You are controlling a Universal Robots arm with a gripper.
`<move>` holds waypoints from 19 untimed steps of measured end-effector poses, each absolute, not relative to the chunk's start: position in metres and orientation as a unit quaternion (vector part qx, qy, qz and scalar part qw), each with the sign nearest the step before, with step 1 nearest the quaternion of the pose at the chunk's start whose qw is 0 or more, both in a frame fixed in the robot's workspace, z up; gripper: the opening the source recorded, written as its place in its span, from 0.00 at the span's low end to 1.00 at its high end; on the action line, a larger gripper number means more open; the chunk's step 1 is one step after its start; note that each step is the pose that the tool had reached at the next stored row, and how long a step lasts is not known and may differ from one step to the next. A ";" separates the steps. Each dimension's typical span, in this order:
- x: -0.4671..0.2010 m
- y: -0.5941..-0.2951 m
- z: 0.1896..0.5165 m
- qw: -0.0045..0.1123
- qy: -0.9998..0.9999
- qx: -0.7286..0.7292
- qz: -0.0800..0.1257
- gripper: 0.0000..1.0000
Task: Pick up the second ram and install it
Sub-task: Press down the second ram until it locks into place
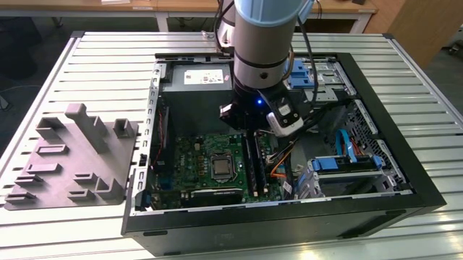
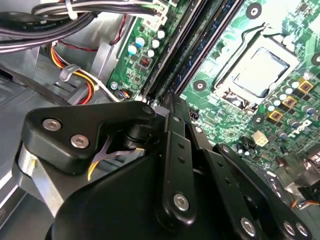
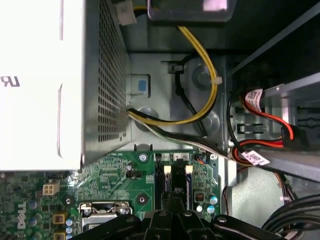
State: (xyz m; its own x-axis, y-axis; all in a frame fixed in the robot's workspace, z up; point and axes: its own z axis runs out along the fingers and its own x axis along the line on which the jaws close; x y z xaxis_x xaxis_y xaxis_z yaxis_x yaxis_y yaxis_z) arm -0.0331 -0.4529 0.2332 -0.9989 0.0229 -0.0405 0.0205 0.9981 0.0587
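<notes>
The arm reaches down into the open computer case [image 1: 405, 189] lying on the slatted desk [image 1: 108, 59], and its pincer [image 1: 255, 129] hangs directly over the long black memory slots [image 1: 255, 162] of the green motherboard [image 1: 203, 157], just beside the processor socket [image 1: 220, 167]. In the second wrist view the pincer [image 2: 167, 107] has its dark linkage bars drawn together to a narrow point right at the near end of the slots [image 2: 192, 47], so it looks clenched, and the second ram does not sit between its tips. In the first wrist view two slots [image 3: 176, 182] appear to carry blue-edged strips standing upright, which may be the modules, though which is the second ram I cannot tell. The grey fixture [image 1: 76, 157] on the desk at the exterior view's left shows no blue strip. As a judgement, the risk here is misalignment: if the strip is tilted or its notch sits off the slot key, downward force could bend the board or leave one end unlatched. The orange and yellow cables [image 1: 278, 162] lie near the slots and could snag the pincer.
</notes>
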 end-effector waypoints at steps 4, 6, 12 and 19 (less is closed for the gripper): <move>-0.033 -0.461 0.233 0.021 0.999 0.011 0.029 0.10; -0.033 -0.466 0.233 0.021 0.999 0.011 0.029 0.10; -0.033 -0.483 0.233 0.021 0.999 0.011 0.029 0.10; -0.033 -0.501 0.233 0.021 0.999 0.011 0.028 0.10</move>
